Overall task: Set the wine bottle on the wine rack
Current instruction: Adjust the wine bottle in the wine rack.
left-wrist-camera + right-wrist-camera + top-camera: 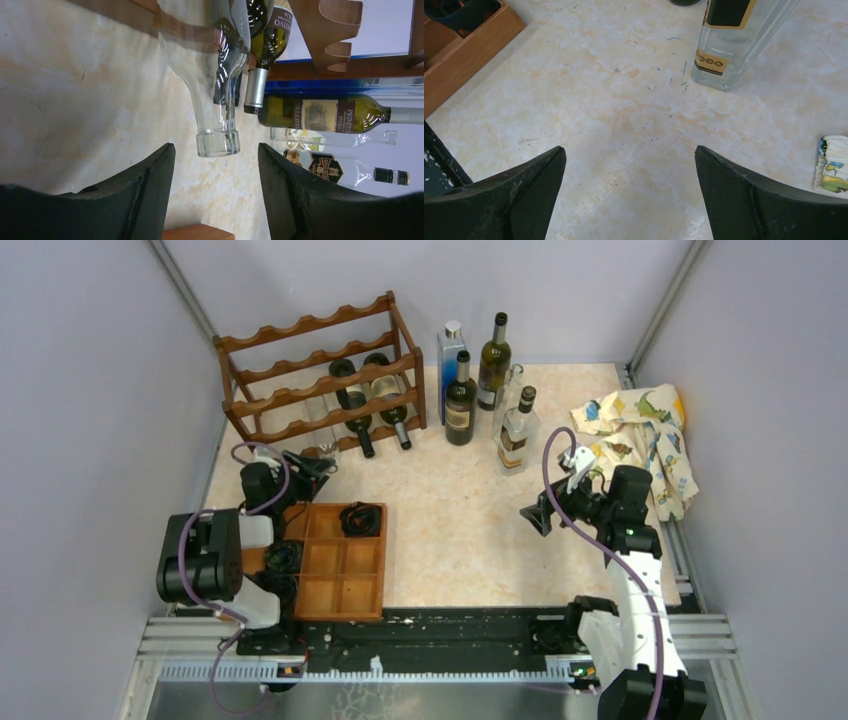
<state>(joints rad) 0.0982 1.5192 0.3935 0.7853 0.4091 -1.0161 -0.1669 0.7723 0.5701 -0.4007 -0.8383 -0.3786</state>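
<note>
Marbled beige table [470,535], wine rack [320,388] at back-left, upright bottles [460,400], wooden compartment tray [345,585], patterned cloth [645,430]

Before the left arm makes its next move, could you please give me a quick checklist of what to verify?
1. Left tool open, nothing gripped: ok.
2. Clear bottle lies in the wine rack, mouth facing that tool: ok.
3. Clear bottle seated securely in the rack: cannot tell.
4. Right tool open, empty, over bare table: ok.
5. Standing bottles apart from both tools: ok.
</note>
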